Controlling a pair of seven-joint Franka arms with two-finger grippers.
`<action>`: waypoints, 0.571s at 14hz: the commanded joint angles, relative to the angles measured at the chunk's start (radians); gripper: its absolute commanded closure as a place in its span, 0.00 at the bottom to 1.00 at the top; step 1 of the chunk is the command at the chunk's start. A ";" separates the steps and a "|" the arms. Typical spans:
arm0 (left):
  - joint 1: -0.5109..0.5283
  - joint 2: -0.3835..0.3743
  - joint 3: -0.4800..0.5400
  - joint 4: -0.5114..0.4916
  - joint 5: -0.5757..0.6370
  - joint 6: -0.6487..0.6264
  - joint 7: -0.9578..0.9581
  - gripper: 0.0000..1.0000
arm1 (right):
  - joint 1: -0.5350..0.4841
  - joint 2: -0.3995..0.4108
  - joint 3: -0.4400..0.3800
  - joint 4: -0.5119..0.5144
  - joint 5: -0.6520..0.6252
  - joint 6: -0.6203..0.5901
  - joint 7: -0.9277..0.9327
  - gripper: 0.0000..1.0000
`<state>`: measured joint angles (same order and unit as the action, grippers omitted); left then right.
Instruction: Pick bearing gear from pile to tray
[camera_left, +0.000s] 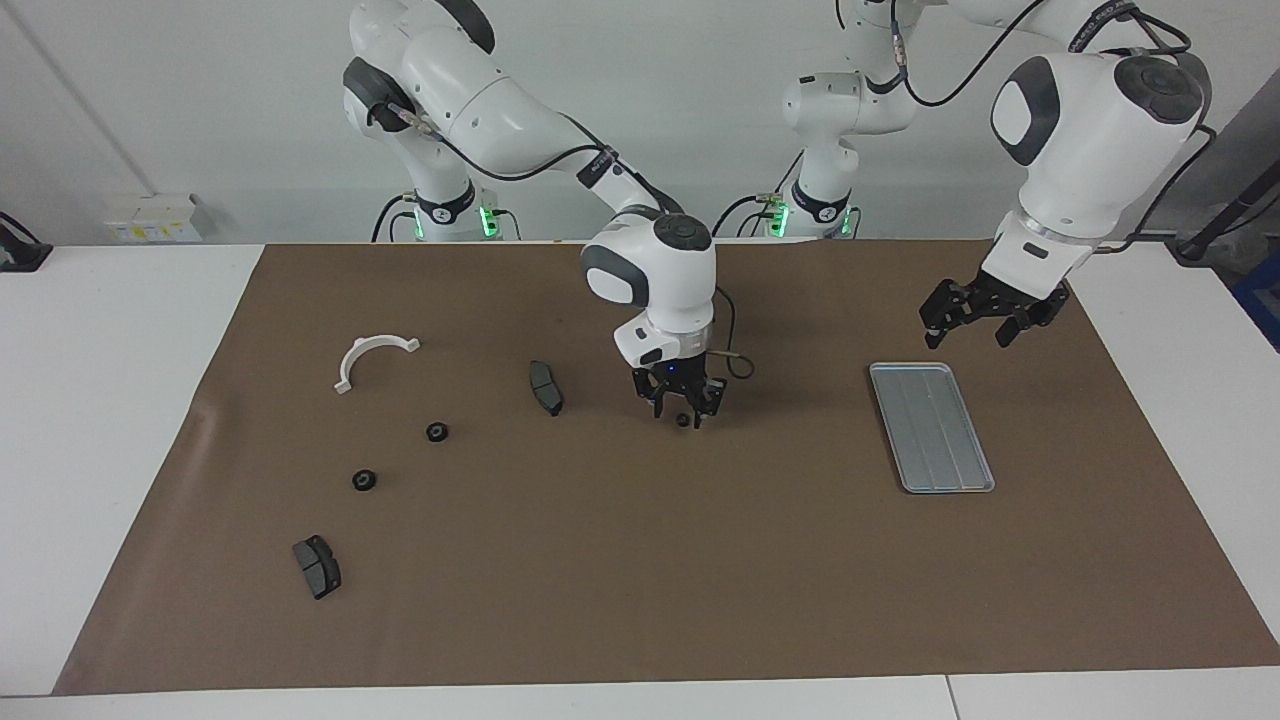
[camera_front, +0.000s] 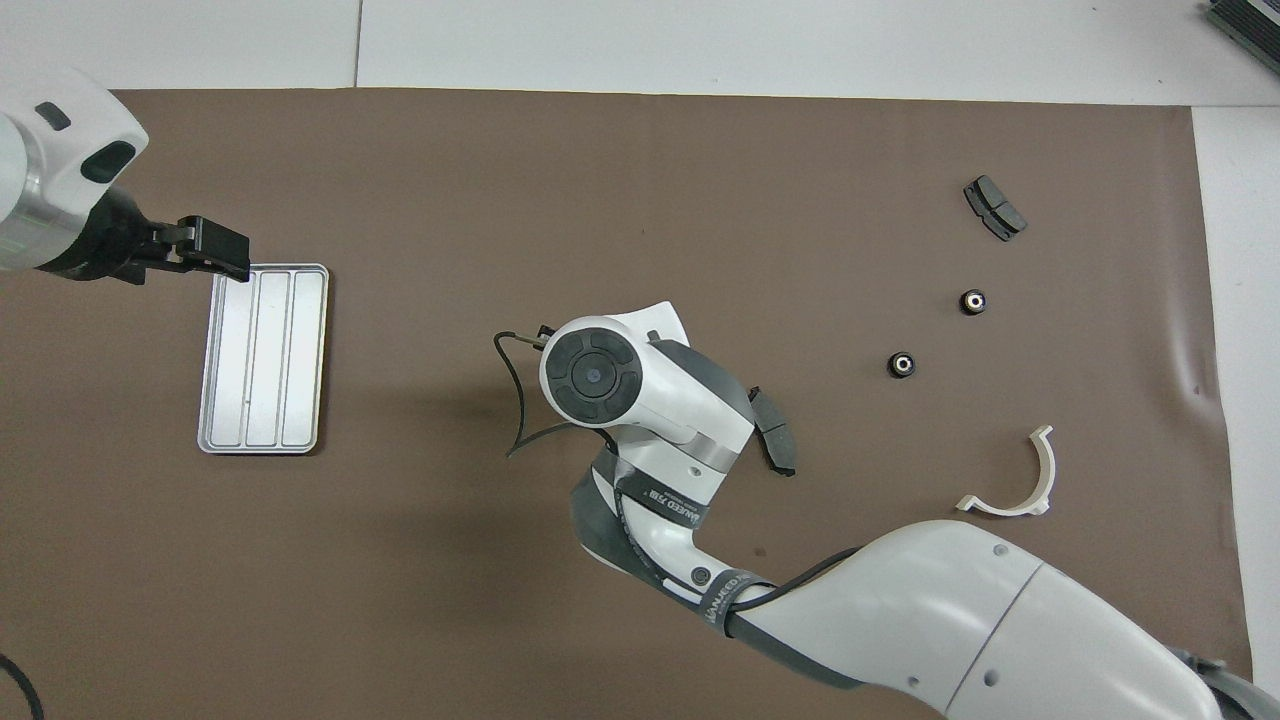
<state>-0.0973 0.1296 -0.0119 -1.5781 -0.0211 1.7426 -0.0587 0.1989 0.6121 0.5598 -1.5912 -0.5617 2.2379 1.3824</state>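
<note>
My right gripper (camera_left: 684, 408) is low over the middle of the brown mat, its fingers spread on either side of a small black gear (camera_left: 683, 419). In the overhead view the right wrist hides both. Two more black gears (camera_left: 436, 432) (camera_left: 364, 480) lie toward the right arm's end of the table, and both show in the overhead view (camera_front: 902, 365) (camera_front: 973, 301). The silver grooved tray (camera_left: 931, 426) (camera_front: 264, 358) lies empty toward the left arm's end. My left gripper (camera_left: 985, 318) (camera_front: 215, 248) hangs open and empty over the tray's end farther from the robots.
A dark brake pad (camera_left: 546, 387) (camera_front: 775, 430) lies beside the right gripper. A second pad (camera_left: 317, 566) (camera_front: 994, 207) lies farthest from the robots. A white curved bracket (camera_left: 372, 357) (camera_front: 1015, 480) lies nearer the robots than the two gears.
</note>
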 joint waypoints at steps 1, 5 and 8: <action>-0.048 0.014 0.009 -0.028 -0.023 0.078 -0.085 0.00 | -0.076 -0.110 0.008 -0.024 -0.006 -0.087 -0.121 0.00; -0.148 0.073 0.010 -0.026 -0.023 0.141 -0.189 0.00 | -0.099 -0.222 -0.133 -0.027 0.133 -0.153 -0.465 0.00; -0.217 0.107 0.010 -0.026 -0.023 0.175 -0.214 0.00 | -0.099 -0.297 -0.332 -0.056 0.356 -0.165 -0.893 0.00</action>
<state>-0.2683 0.2215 -0.0161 -1.5980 -0.0332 1.8835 -0.2554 0.1061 0.3723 0.3217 -1.5967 -0.3129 2.0747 0.7100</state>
